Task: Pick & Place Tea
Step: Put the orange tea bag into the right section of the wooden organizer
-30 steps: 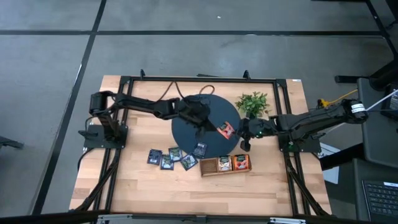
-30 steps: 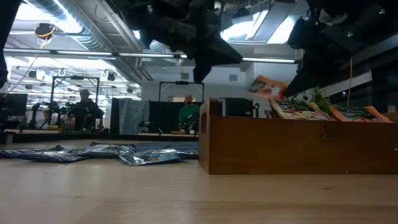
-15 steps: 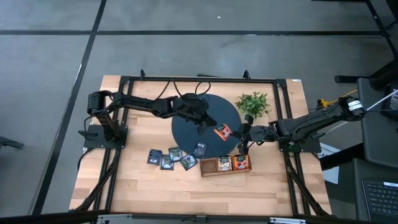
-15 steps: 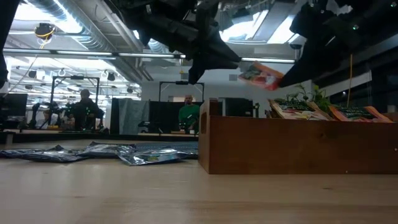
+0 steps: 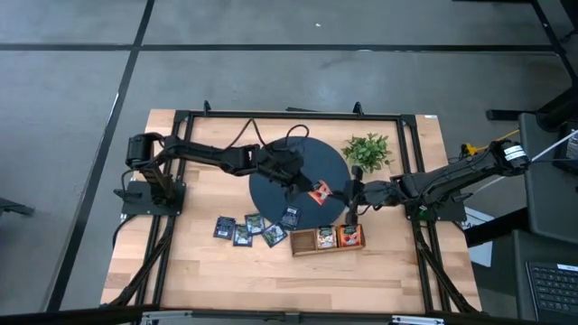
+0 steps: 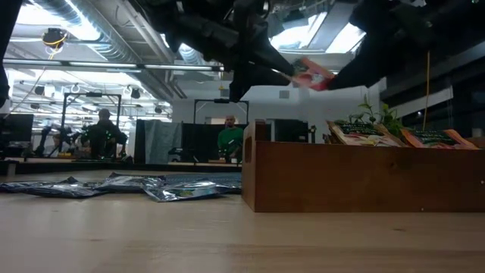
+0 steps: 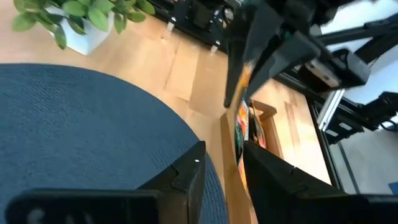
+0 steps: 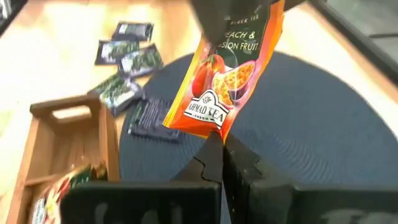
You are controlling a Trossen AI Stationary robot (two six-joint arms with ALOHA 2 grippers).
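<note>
Judging by its flat, thin build, treat the orange-red sachet (image 8: 227, 74) as very light, pliable and slick-faced, likely to bend or swing when pinched at one edge only. Located in the air above the round dark mat (image 5: 271, 194), between the two arms and clear of the mat surface. Clamped at its lower edge by the right gripper (image 8: 219, 140), with both dark fingers pressed together on the foil. Approached from the opposite edge by the left gripper (image 7: 222, 155), with fingers spread and the sachet seen edge-on in the gap, close to one finger; contact there not confirmable. For any further grasp, take hold on the flat faces near a sealed border, not on the middle, to avoid crumpling the contents. Expect no real load on the wrist, but allow for slip and twist under light pressure. Note the wooden tray (image 5: 302, 241) near the mat's front edge, already holding sachets in two compartments. Note also one dark sachet (image 5: 290, 217) lying on the mat and several more dark sachets (image 5: 244, 230) flat on the table beside the tray.
</note>
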